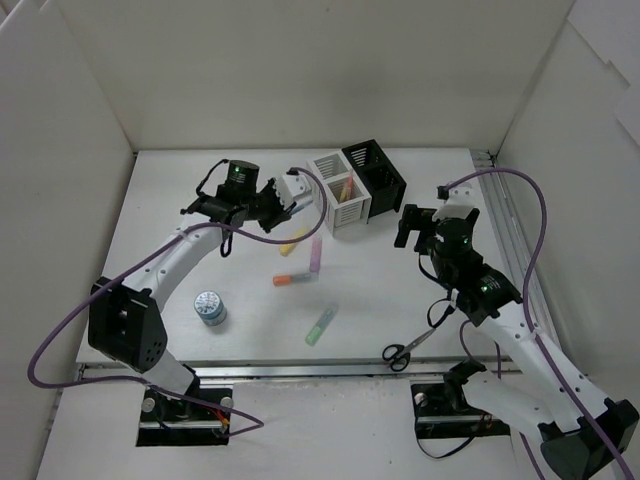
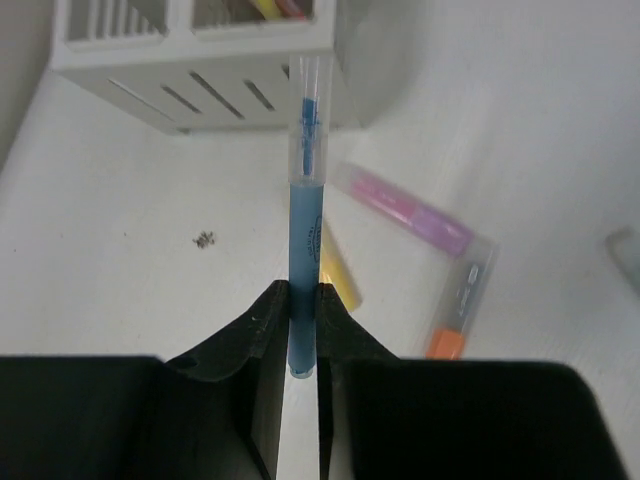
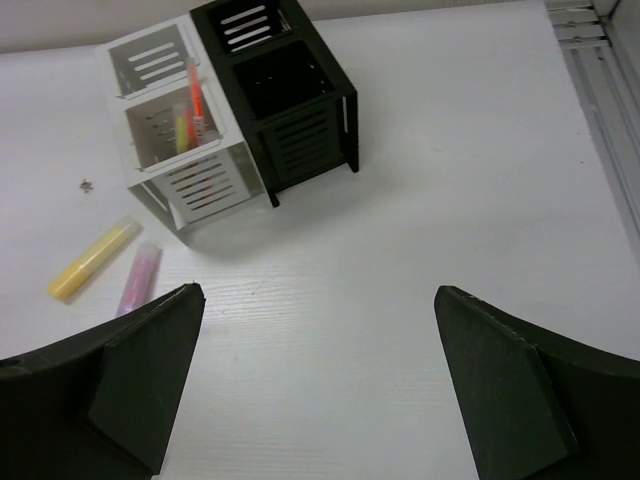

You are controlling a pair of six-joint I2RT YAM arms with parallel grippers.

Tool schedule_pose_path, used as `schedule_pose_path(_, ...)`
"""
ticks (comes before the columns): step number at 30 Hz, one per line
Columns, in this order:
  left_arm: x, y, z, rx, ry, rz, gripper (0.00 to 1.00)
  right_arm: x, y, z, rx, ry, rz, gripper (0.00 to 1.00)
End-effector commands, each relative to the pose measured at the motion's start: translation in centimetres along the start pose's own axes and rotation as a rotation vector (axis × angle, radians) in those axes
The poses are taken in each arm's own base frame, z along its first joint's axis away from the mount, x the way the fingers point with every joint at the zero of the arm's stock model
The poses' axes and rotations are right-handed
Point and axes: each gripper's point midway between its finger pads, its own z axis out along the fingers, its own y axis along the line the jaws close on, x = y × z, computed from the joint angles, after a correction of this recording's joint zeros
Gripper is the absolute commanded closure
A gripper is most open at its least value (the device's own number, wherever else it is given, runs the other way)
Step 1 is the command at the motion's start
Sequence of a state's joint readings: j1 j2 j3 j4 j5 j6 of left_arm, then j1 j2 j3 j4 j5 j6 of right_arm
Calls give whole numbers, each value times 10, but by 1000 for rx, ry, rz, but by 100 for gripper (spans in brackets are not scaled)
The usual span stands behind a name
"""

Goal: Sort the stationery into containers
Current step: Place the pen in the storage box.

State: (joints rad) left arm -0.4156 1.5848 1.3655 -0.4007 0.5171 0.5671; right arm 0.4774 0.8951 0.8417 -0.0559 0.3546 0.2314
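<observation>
Currently your left jaws clench a blue marker (image 2: 304,230) near the white holder (image 2: 240,70); your right jaws gape empty. Next, probably carry it above a compartment

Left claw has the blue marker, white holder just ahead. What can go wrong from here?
1. The left claw pinches the blue marker near one end only, so it may pivot or slip.
2. The marker's free tip looks close to the white holder wall and could catch the rim, shoving the holder.
</observation>
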Motion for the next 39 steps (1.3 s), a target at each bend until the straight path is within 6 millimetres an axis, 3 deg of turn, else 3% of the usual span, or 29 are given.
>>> schedule_pose_path(1, -101, 31, -34, -112, -371, -71, 100, -38, 25, -7, -121, -131, 83, 2)
schedule_pose_path(4, -152, 38, -54, -104, -620, -158, 100, -34, 24, -11, -134, -148, 115, 2)
schedule_pose_path(7, -184, 50, -53, -94, -784, -251, 100, -33, 19, -18, -136, -164, 143, 2)
schedule_pose_path(9, -194, 59, -49, -77, -845, -367, 100, -30, 15, -22, -124, -165, 151, 2)
schedule_pose_path(10, -208, 67, -55, -88, -907, -360, 100, -31, 6, -28, -90, -177, 171, 2)
schedule_pose_path(11, -203, 74, -38, -83, -898, -404, 100, -29, 0, -30, -70, -178, 182, 2)
schedule_pose_path(14, -212, 86, -14, -93, -911, -445, 100, -23, -20, -39, 9, -188, 212, 2)
schedule_pose_path(17, -218, 86, 18, -112, -890, -491, 100, -11, -43, -48, 107, -171, 214, 2)
schedule_pose_path(20, -218, 91, 43, -164, -872, -516, 100, -9, -61, -55, 182, -192, 208, 2)
schedule_pose_path(25, -200, 99, 72, -211, -821, -575, 100, -12, -73, -63, 225, -210, 178, 2)
schedule_pose_path(30, -179, 102, 82, -294, -774, -583, 100, -7, -78, -60, 261, -186, 133, 2)
schedule_pose_path(39, -155, 86, 112, -273, -705, -590, 100, -6, -81, -61, 274, -182, 128, 2)
